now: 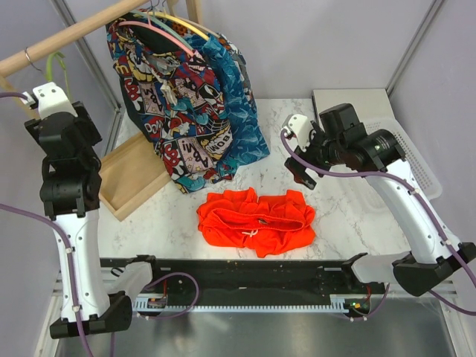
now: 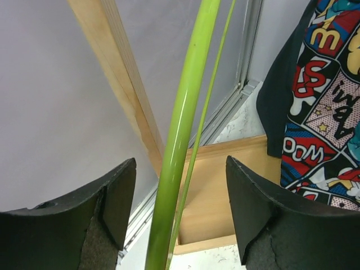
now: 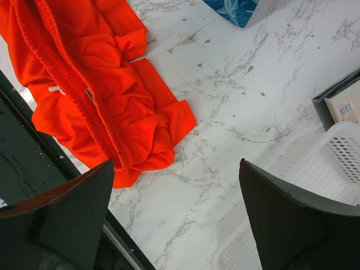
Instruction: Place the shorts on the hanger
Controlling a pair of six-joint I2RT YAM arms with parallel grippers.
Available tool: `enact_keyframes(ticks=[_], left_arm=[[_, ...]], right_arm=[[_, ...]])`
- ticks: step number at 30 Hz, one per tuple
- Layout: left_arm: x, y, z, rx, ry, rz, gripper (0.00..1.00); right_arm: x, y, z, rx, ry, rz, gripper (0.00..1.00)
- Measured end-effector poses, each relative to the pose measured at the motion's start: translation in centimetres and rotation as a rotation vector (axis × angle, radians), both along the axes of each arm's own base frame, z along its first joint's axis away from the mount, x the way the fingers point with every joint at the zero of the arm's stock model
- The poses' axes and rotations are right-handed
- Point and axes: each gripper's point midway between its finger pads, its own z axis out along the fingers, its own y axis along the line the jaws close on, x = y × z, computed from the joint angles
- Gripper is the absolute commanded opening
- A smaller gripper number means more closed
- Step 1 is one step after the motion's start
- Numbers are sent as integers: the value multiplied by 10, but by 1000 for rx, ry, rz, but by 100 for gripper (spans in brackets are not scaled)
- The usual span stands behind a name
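The orange-red shorts (image 1: 255, 222) lie crumpled on the marble table near its front edge, the white drawstring showing. They also show in the right wrist view (image 3: 95, 84), at upper left. The lime-green hanger (image 1: 53, 65) hangs from the wooden rail at far left. In the left wrist view its green bar (image 2: 180, 129) runs upright between the fingers of my left gripper (image 2: 180, 191). The jaws are open and stand clear of the bar, which is nearer the left finger. My right gripper (image 1: 301, 169) is open and empty above the table, right of the shorts (image 3: 174, 191).
A comic-print garment (image 1: 171, 97) and a blue patterned garment (image 1: 239, 111) hang from the wooden rail (image 1: 67, 37) on pink and yellow hangers. A wooden tray (image 1: 137, 175) lies under them. A white basket (image 1: 416, 160) stands at the right (image 3: 315, 197).
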Motion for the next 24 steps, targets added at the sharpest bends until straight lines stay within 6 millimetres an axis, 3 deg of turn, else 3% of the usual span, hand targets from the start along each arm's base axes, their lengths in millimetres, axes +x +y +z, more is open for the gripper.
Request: enact_keyframes(ticks=[2, 6, 7, 9, 10, 24], left_arm=[[4, 2, -6, 0, 13, 13, 58], [12, 5, -12, 4, 5, 23, 33], [13, 6, -12, 6, 0, 25, 19], [14, 7, -8, 16, -12, 28, 5], [15, 6, -6, 21, -18, 22, 2], [4, -1, 21, 75, -46, -30, 2]], right_arm=[[1, 1, 0, -2, 2, 1, 98], [1, 0, -2, -11, 17, 1, 98], [1, 0, -3, -13, 19, 1, 98], [0, 0, -4, -16, 25, 1, 98], [-1, -1, -4, -17, 27, 1, 98], [1, 1, -10, -28, 49, 2, 98]])
